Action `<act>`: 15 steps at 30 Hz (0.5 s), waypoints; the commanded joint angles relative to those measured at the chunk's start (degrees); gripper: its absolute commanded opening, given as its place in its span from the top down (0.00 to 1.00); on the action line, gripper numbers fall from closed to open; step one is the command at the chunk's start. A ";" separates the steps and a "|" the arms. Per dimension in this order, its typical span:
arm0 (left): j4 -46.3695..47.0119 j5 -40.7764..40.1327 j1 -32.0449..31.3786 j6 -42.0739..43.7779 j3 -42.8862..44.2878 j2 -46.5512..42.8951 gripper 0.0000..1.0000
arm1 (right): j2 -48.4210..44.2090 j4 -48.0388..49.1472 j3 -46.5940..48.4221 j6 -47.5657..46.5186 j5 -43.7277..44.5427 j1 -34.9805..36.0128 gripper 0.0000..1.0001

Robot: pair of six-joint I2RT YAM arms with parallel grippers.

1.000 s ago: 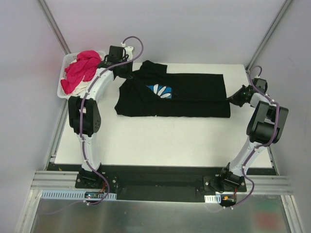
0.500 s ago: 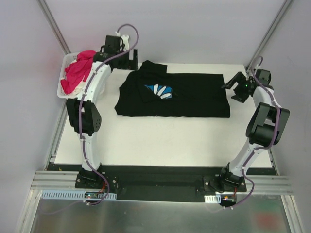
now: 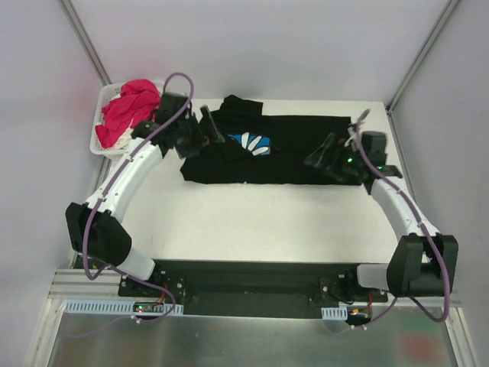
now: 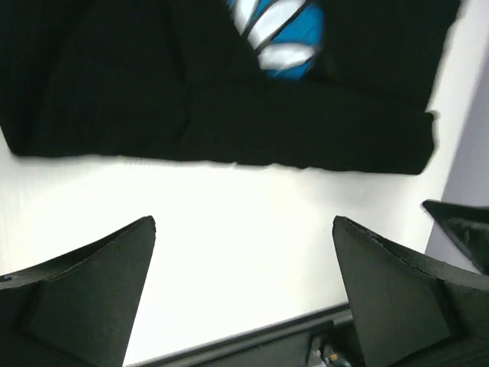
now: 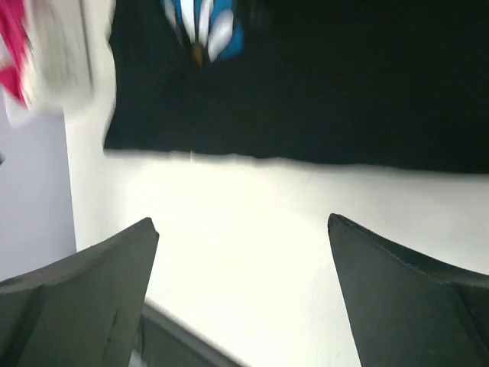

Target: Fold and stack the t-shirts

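Observation:
A black t-shirt (image 3: pixel 290 153) lies folded in a long band across the back of the table, its daisy print (image 3: pixel 252 143) half tucked in a fold. My left gripper (image 3: pixel 210 128) hovers open over the shirt's left end. My right gripper (image 3: pixel 322 153) hovers open over its right end. In the left wrist view the shirt (image 4: pixel 229 107) and print (image 4: pixel 279 30) lie beyond the empty gripper (image 4: pixel 244 222). The right wrist view shows the same shirt (image 5: pixel 321 92) past the spread, empty gripper (image 5: pixel 241 222). A magenta-pink t-shirt (image 3: pixel 126 111) is heaped in the basket.
The white plastic basket (image 3: pixel 98 138) stands at the table's back left corner, just left of my left arm, and shows blurred in the right wrist view (image 5: pixel 65 53). White tabletop (image 3: pixel 252 222) lies between the shirt and the black front rail (image 3: pixel 244 275).
Both grippers were shut at the black shirt's ends a second ago. They opened, let go, lifted, and have swung inward over the shirt.

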 commanded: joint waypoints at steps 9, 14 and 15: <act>20.23 2.41 2.55 -17.04 -30.20 -5.62 0.01 | 10.14 22.26 -4.10 19.45 12.72 34.01 0.04; 26.90 3.20 2.91 -15.37 -33.28 -5.88 0.01 | 21.55 29.14 0.02 26.20 16.42 38.60 0.04; 27.26 2.68 2.91 -14.93 -34.42 -6.84 0.01 | 22.80 29.67 1.34 27.09 17.29 39.47 0.04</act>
